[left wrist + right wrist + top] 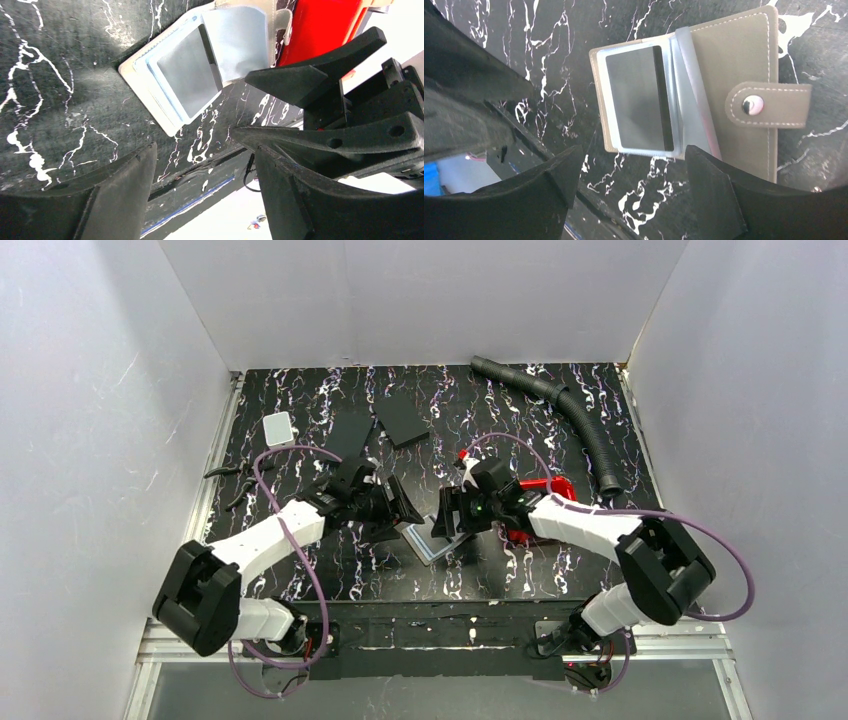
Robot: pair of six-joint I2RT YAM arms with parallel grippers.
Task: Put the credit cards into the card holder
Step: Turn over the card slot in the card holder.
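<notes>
No readable text, label, brand or number on the card holder (736, 55), card (634, 100) or table (574, 30)

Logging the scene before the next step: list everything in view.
card holder: one, taupe, open, table's near centre
credit card: one, dark, inside the holder's clear sleeve
flat slabs: two, black, far centre
box: one, white, far left
hose: one, black corrugated, far right
tray: one, red, right of holder
table: one, black marbled
left gripper: one, black, open, by holder
right gripper: one, black, open, by holder
</notes>
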